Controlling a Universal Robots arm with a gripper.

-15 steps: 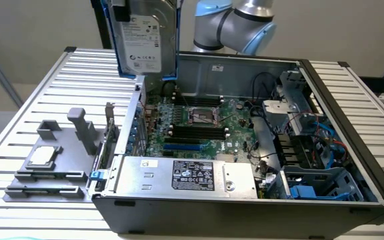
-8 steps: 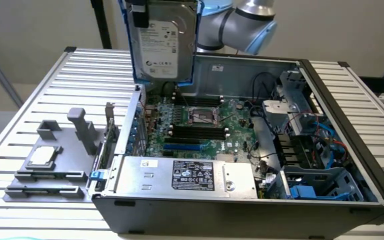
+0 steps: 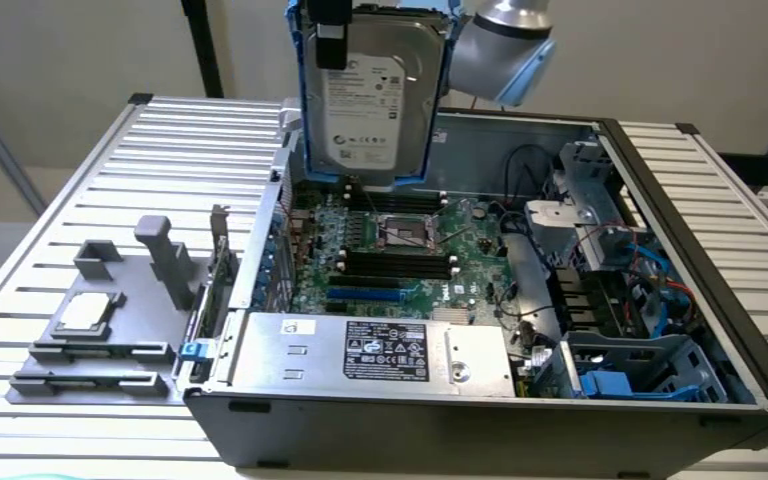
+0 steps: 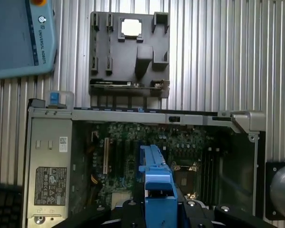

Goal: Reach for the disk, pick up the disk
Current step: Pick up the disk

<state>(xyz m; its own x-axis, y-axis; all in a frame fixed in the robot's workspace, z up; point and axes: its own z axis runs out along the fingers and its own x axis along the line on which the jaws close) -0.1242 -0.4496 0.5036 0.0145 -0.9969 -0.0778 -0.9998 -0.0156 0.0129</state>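
Gripper point(image 4: 159, 209) clamped on disk point(image 3: 373, 95) by blue bracket point(image 4: 156, 178), held upright high above open computer case point(image 3: 651, 300). Narrow edge grip: slip or swing likely to drop disk onto motherboard point(image 3: 398, 250), damaging both.

A: Ext view, disk point(image 3: 371, 95): top edge cut off by frame, but gripper finger visible. Label text too small to read.
B: Wrist view?
A: Only the blue bracket point(image 4: 156, 190) edge-on; drive body hidden behind it. Gripper point(image 4: 159, 216) cut off at frame edge, fingertips not visible.
B: Other items?
A: Arm point(image 3: 504, 40) mostly out of frame in ext view. Pendant point(image 4: 19, 35) cropped at corner. PSU sticker point(image 3: 387, 350) print illegible. Chip point(image 4: 131, 27) on grey fixture point(image 4: 128, 61): markings too small to tell.
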